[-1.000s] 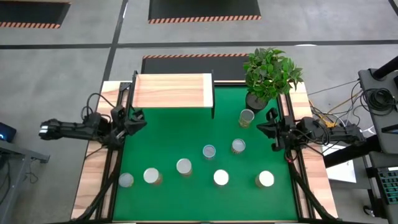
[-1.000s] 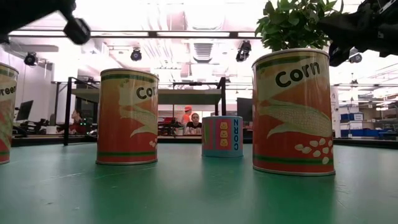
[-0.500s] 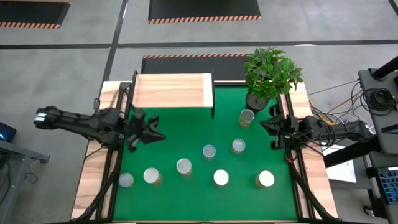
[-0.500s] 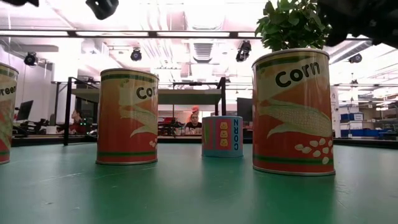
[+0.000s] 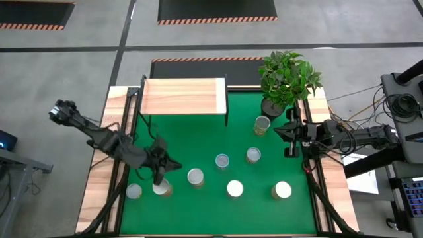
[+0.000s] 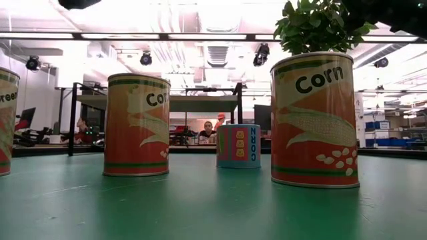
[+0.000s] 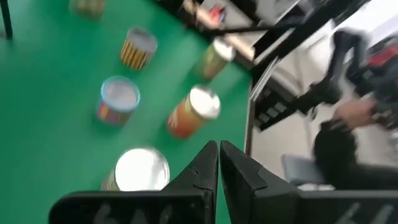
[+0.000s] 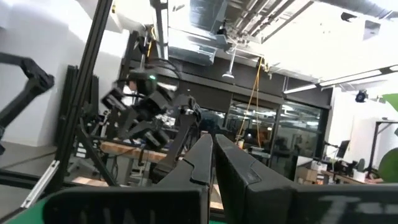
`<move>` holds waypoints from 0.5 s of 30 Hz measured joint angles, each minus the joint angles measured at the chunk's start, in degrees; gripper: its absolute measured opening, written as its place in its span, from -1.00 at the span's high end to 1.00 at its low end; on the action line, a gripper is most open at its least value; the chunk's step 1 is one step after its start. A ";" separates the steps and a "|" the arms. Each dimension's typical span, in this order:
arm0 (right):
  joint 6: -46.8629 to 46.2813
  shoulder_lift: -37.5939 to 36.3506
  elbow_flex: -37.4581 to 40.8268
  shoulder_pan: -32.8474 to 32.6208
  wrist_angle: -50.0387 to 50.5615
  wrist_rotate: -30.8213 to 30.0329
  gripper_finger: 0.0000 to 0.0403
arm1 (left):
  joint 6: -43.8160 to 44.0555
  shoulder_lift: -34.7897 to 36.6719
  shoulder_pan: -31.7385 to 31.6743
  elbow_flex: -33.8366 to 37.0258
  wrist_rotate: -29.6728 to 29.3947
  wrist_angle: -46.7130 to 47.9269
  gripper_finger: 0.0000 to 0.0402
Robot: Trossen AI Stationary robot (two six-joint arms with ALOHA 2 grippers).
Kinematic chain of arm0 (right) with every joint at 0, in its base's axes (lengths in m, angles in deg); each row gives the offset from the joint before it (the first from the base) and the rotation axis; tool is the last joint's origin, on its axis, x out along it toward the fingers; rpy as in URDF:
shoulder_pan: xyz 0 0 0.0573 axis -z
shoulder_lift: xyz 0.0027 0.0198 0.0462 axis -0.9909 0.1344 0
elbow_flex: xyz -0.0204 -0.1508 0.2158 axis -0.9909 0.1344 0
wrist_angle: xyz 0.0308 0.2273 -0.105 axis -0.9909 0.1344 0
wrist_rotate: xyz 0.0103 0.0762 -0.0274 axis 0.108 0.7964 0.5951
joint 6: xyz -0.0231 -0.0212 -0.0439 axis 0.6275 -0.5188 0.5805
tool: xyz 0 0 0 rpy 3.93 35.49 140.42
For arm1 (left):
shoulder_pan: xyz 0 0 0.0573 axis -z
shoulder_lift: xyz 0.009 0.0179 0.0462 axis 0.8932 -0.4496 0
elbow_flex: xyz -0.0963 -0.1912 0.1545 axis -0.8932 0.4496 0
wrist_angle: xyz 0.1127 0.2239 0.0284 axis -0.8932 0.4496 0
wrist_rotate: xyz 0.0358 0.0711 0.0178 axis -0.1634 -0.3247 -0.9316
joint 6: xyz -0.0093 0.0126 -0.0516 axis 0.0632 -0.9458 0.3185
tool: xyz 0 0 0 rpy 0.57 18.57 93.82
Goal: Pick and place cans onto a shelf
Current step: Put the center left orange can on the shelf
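Silvery-topped cylindrical tin can point(image 5: 160, 188) sat just under the left hand point(image 5: 158, 178), whose fingers were pressed together and risked toppling it on descent.

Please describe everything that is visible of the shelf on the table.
The shelf is a small raised platform with a rectangular top of light wood, paler along its right end, carried on thin black legs. It stands upright at the far edge of the green mat, left of the potted plant. Nothing lies on its top; no can and neither claw touches it. In the low view it shows far behind the cans.
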 joint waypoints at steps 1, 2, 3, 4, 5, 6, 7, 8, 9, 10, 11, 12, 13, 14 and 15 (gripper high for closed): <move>0.54 0.00 -0.07 0.00 0.01 -0.01 0.95 | 0.56 -1.79 0.80 -1.86 -0.54 2.02 1.00; 0.99 -0.01 -0.12 0.00 0.01 -0.03 0.95 | 0.72 -3.60 1.41 -3.39 -0.69 3.48 1.00; 1.44 -0.04 -0.18 0.00 -0.03 -0.04 0.95 | 0.82 -5.49 1.83 -4.85 -0.68 4.55 1.00; 1.86 -0.04 -0.24 0.00 -0.02 -0.04 0.95 | 0.86 -7.51 2.14 -6.25 -0.63 5.23 1.00; 2.14 -0.04 -0.30 0.00 -0.04 -0.07 0.95 | 0.80 -9.47 2.37 -7.42 -0.46 5.73 1.00; 2.37 -0.04 -0.30 0.00 -0.04 -0.07 0.95 | 0.57 -11.59 2.49 -8.55 -0.33 6.36 1.00; 2.60 -0.04 -0.30 0.00 -0.04 -0.07 0.95 | 0.19 -13.72 2.49 -9.78 0.32 7.34 1.00; 2.65 -0.04 -0.30 0.00 -0.01 -0.07 0.95 | -0.33 -15.79 2.44 -11.04 1.23 8.61 1.00; 2.71 -0.04 -0.30 0.00 -0.01 -0.07 0.95 | -0.64 -17.87 2.38 -12.45 1.96 10.51 1.00; 2.99 -0.04 -0.30 0.02 -0.01 -0.09 0.95 | -0.76 -19.84 2.33 -14.05 2.44 12.85 1.00; 3.52 -0.04 -0.32 0.02 -0.01 -0.09 0.95 | -0.85 -21.73 2.32 -15.74 2.49 15.23 1.00; 3.93 -0.04 -0.32 0.02 -0.01 -0.09 0.95 | -0.85 -23.51 2.31 -17.64 2.38 17.94 1.00; 4.31 -0.04 -0.32 0.02 -0.01 -0.11 0.95 | -0.85 -25.17 2.30 -19.43 2.05 20.63 0.99; 4.69 -0.04 -0.34 0.02 -0.01 -0.21 0.95 | -0.86 -26.82 2.23 -21.13 1.58 23.38 0.98; 4.79 -0.04 -0.34 0.02 -0.01 -0.53 0.95 | -0.86 -28.48 2.21 -22.83 0.70 26.06 0.97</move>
